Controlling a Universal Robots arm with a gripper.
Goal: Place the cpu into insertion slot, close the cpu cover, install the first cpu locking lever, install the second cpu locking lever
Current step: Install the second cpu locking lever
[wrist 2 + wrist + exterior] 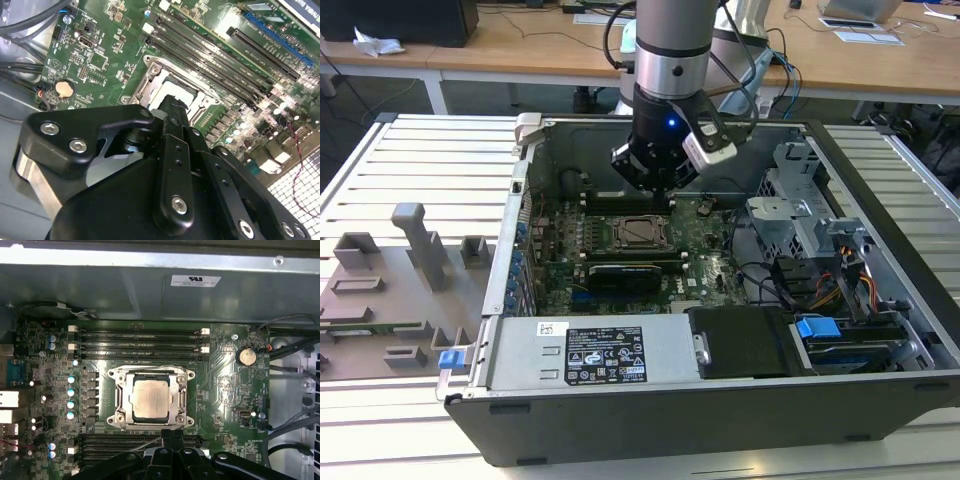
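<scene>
The small flat square cpu with a dull silver-grey metal top (152, 399) lies in the square black insertion slot with a metal rim (118, 401) on the green circuit board (225, 385), inside the open grey metal computer case (880, 300). In the first wrist view the thin silvery metal cpu cover with a large square window (151, 371) lies flat around the chip, and the chip top shows through the window. In the exterior view the cpu (642, 231) sits just below the black gripper (650, 185) of the silver and black arm, which hangs above the board, near the far edge of the socket. In the first wrist view the black gripper (172, 436) stands just beside the socket edge, over the long narrow black memory slots (135, 442) on that side, and a thin metal wire lever (146, 443) lies slanted next to its tips. In the second wrist view the fingers (176, 125) are pressed together, with no gap visible between them, and nothing is seen pinched there; the tips reach in front of the socket frame (150, 82). Whether the tips touch the cover or the lever, I cannot tell. Another group of long black memory slots (140, 342) lies on the other side of the socket, and a round silver coin battery (246, 356) sits well apart from the gripper.
</scene>
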